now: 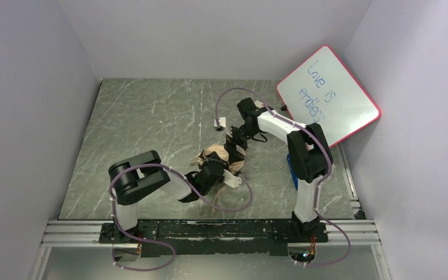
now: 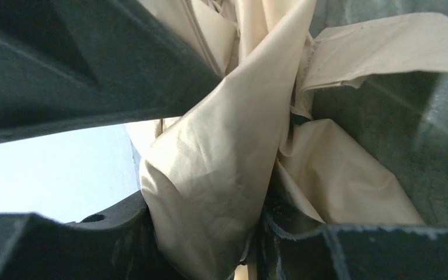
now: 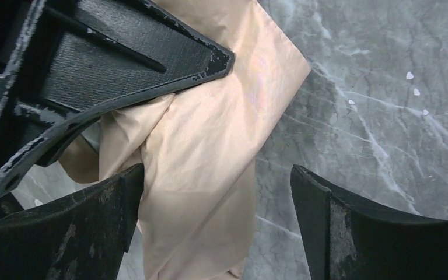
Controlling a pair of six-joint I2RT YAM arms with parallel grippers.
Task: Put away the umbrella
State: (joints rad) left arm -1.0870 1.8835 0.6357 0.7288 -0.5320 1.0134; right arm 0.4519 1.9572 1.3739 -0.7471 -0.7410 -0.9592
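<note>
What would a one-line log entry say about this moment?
stage: umbrella bunched on table, not stowed | left gripper: shut on umbrella fabric | right gripper: open over fabric edge

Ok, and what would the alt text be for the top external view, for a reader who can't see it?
The left arm and right arm meet over a crumpled tan umbrella in the middle of a grey marbled table. A pink-framed whiteboard with handwriting on it stands tilted at the table's far right corner.
</note>
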